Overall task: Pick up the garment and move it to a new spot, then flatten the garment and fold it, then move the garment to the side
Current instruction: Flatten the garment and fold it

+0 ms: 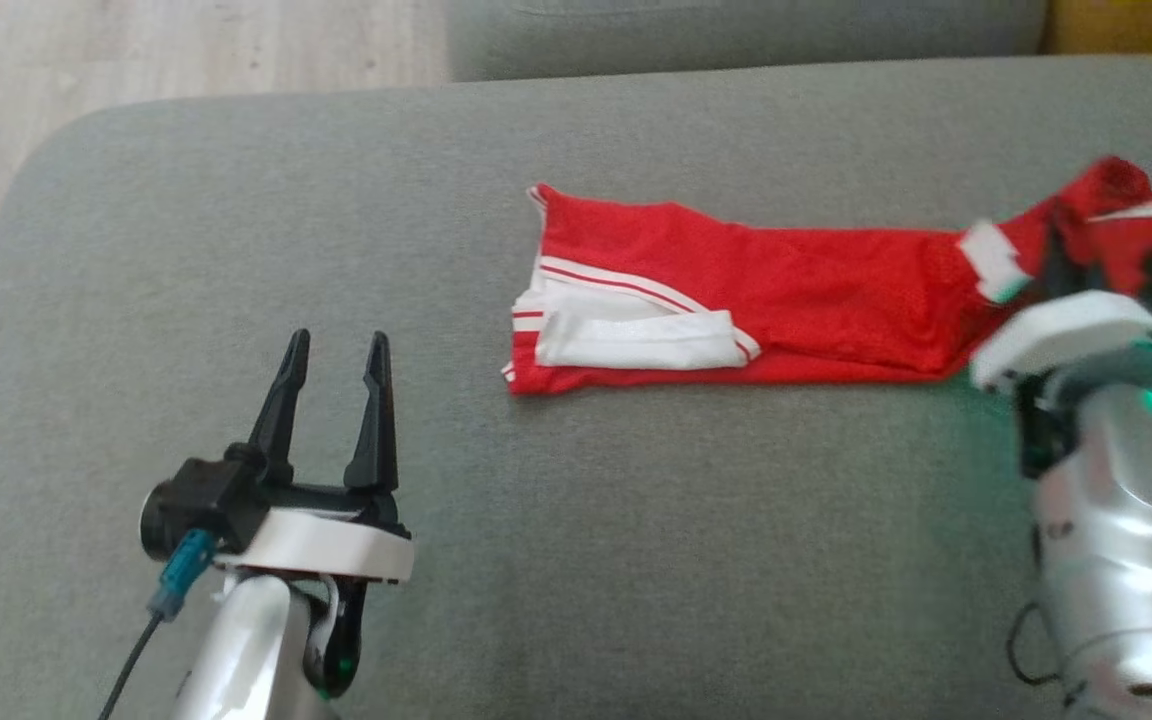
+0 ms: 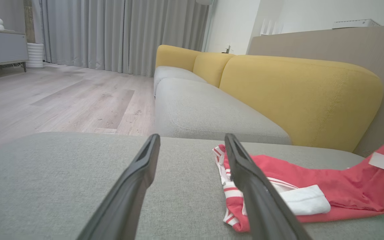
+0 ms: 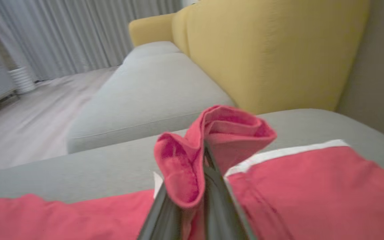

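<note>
Pinching a raised fold of garment [image 1: 796, 290], right end effector [image 3: 204, 156]; left end effector [image 1: 336, 345] spread, apart.

Matt mesh-cloth garment [image 1: 796, 290], woven sofa [image 1: 436, 200]

You're looking at a red garment [image 1: 816, 290] with white bands and thin red-and-white stripes at one end. The cushion [image 1: 636, 520] under it is plain grey. Your left tool [image 1: 339, 337] is black; the sofa backrest [image 2: 298, 96] is mustard yellow, the floor [image 2: 62, 96] pale wood-grain.

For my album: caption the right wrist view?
Shut fingers pinch a fold of the red garment above the grey sofa.
</note>
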